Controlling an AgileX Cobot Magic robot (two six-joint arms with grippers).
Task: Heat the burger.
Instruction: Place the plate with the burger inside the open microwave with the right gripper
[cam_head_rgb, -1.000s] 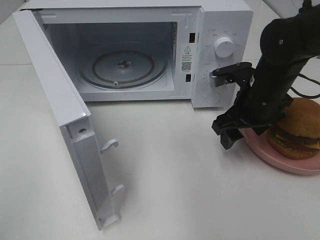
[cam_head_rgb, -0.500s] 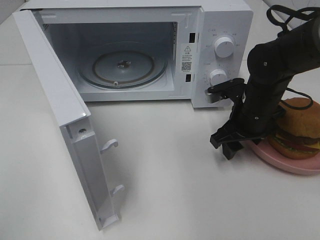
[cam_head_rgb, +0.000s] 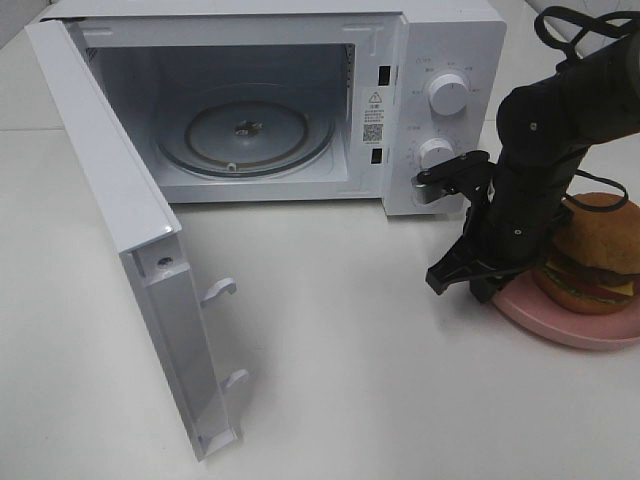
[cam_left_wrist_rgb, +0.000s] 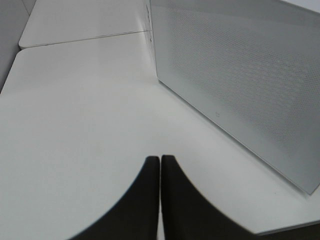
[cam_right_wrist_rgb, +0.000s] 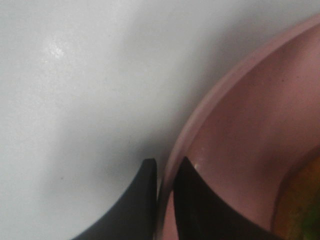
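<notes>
I see my right gripper (cam_right_wrist_rgb: 165, 175) pinched onto the rim of the round pink plate (cam_head_rgb: 582, 335), right of the open white microwave (cam_head_rgb: 395, 110). On the plate sits the burger (cam_head_rgb: 600, 240): golden-brown bun, dark patty, yellow cheese, red tomato. My left gripper (cam_left_wrist_rgb: 160, 167) is closed, empty.

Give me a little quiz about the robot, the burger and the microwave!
1. Fill the gap: the burger sits on a ___ plate.
2. True or false: the microwave has its door shut.
3. Choose: the right gripper pinches A the burger, B the plate's rim, C a spoon.
Key: 1 pink; 2 false; 3 B.
</notes>
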